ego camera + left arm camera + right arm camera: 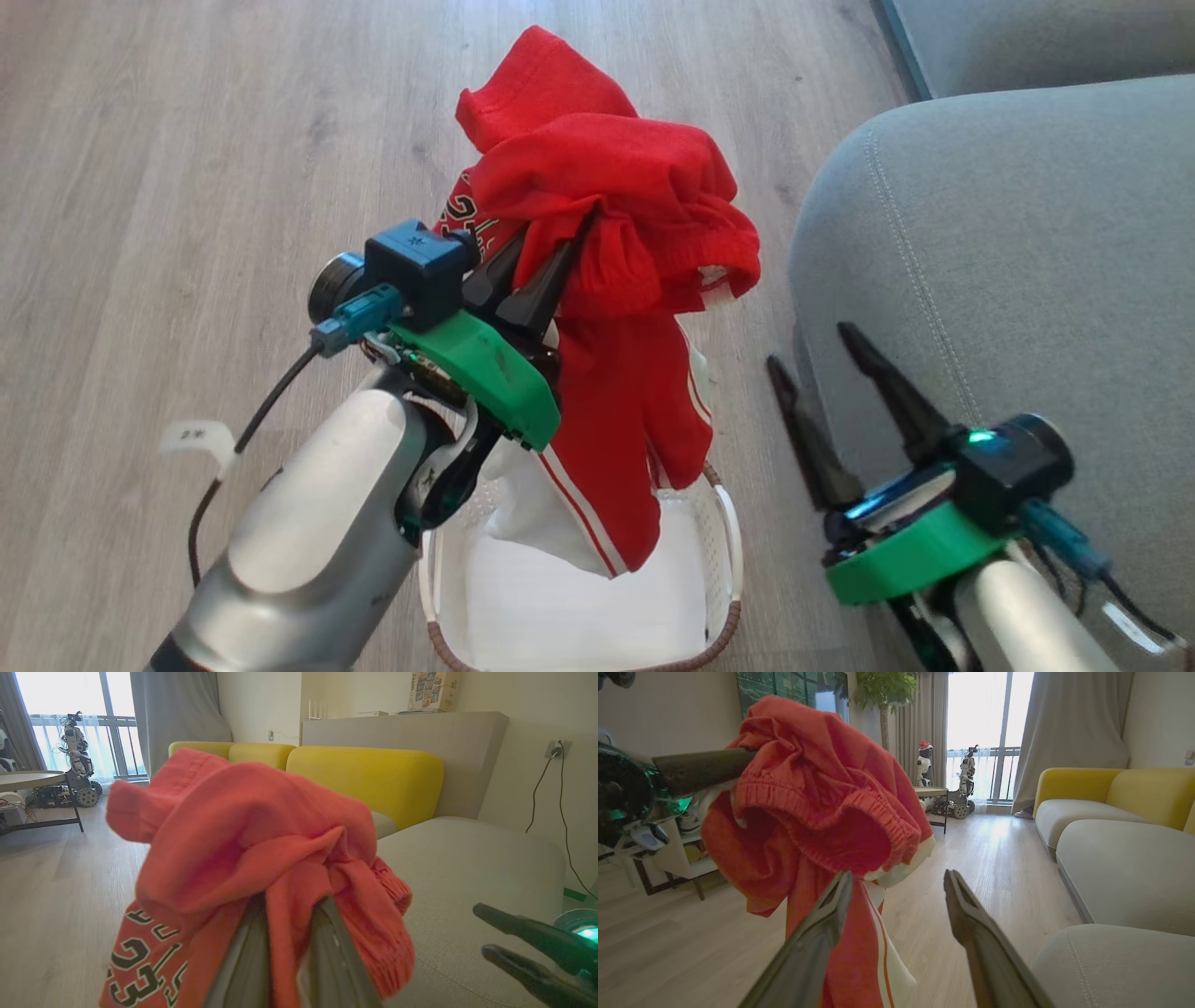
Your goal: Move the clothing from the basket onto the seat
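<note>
The red clothing [607, 215] hangs bunched in the air above the basket [724, 532], its white-striped tail dangling down to the basket's rim. My left gripper [551, 257] is shut on a fold of it; in the left wrist view the clothing [252, 849] drapes over my left gripper [292, 905]. My right gripper [817, 359] stands open, low between the basket and the grey seat [1008, 261], holding nothing. In the right wrist view the clothing [817, 807] hangs just left of my right gripper [899, 879]. The seat [467, 868] lies right of the garment.
Wooden floor [168, 187] stretches to the left and behind. A white liner sheet [560, 607] lies in the basket's bottom. Yellow sofa backs [369, 779], a round table [28, 781] and parked robots [966, 779] by the window stand farther off.
</note>
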You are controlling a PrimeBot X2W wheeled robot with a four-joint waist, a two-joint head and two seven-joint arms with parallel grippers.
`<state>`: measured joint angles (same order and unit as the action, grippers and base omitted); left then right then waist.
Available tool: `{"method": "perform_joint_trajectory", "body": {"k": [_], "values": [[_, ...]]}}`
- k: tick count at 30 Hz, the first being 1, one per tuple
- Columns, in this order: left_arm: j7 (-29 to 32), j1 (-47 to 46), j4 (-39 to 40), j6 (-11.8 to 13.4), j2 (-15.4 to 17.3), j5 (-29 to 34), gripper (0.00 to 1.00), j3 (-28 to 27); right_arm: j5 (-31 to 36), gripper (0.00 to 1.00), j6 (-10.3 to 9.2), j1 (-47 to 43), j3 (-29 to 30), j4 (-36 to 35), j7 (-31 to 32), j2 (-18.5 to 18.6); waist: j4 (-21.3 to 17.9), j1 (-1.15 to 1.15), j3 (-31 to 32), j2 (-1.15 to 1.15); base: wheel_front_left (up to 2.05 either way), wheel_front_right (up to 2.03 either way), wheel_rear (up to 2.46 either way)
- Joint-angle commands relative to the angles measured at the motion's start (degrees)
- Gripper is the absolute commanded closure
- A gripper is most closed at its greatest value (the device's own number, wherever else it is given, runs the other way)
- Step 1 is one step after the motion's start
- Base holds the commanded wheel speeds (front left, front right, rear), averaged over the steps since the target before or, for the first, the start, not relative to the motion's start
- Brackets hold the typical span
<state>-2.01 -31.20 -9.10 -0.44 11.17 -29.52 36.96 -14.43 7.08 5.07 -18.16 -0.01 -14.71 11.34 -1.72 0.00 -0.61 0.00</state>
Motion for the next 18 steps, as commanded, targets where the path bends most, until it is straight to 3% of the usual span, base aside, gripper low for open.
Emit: {"method": "perform_joint_trajectory", "body": {"k": [1,18], "values": [[-0.1,-2.6,2.1,0.1,1.0,-0.5,1.0,-1.9,-0.9,0.0,0.41,3.8,-3.0,-0.9,-0.3,1.3,0.3,0.0,-0.1,0.0,0.0,0.0,0.0],[-0.2,-3.9,1.1,-0.3,-0.1,-0.8,1.0,-0.5,-3.8,0.0,0.41,17.5,-19.0,10.4,-0.3,3.0,2.8,0.0,-1.4,0.0,0.0,0.0,0.0]]}}
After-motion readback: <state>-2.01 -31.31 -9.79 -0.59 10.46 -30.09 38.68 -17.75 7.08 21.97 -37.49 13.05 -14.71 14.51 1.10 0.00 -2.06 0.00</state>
